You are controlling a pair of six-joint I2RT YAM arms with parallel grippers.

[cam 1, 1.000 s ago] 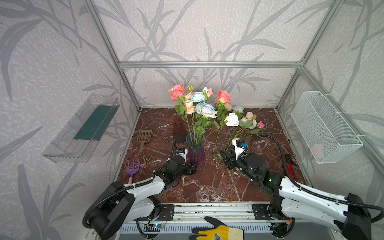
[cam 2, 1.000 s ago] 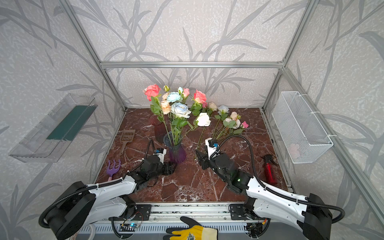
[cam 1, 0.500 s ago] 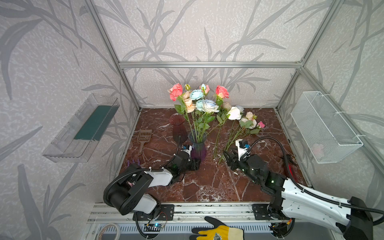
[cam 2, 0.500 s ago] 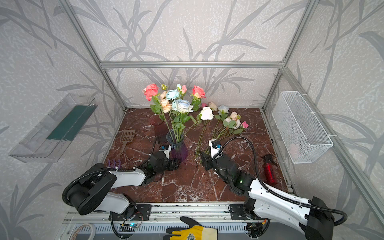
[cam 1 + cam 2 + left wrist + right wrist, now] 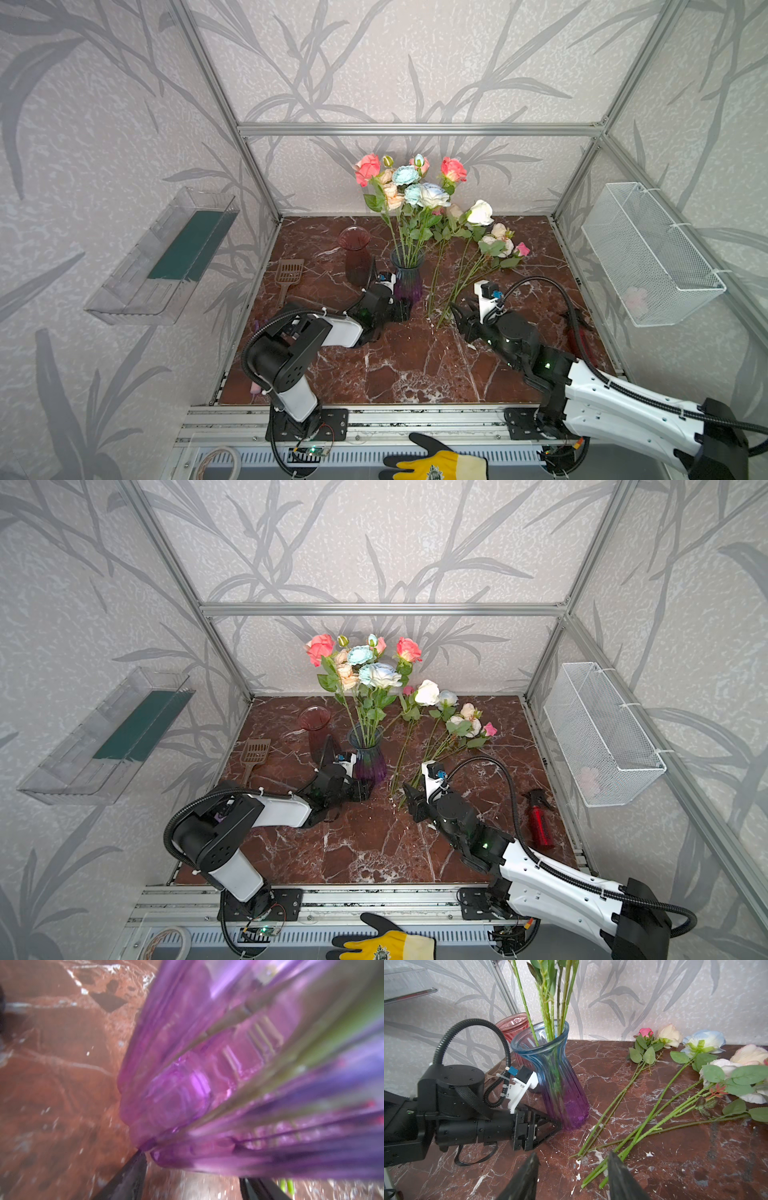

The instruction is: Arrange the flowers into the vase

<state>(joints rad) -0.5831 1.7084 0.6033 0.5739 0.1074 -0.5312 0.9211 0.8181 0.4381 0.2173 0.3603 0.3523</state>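
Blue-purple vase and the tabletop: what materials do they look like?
Vase: looks like clear ribbed glass, blue fading to purple; stems show through it, though it may be plastic. Tabletop: glossy red-brown marble look with white veins; real stone or printed laminate, cannot tell.

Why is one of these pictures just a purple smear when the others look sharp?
Left wrist view: the camera sits right against the purple vase, too close to focus, so glass and stems blur. Right wrist view: sharp, vase and loose flowers crisp. Both top views: clear, evenly lit, walls bowed by a wide lens.
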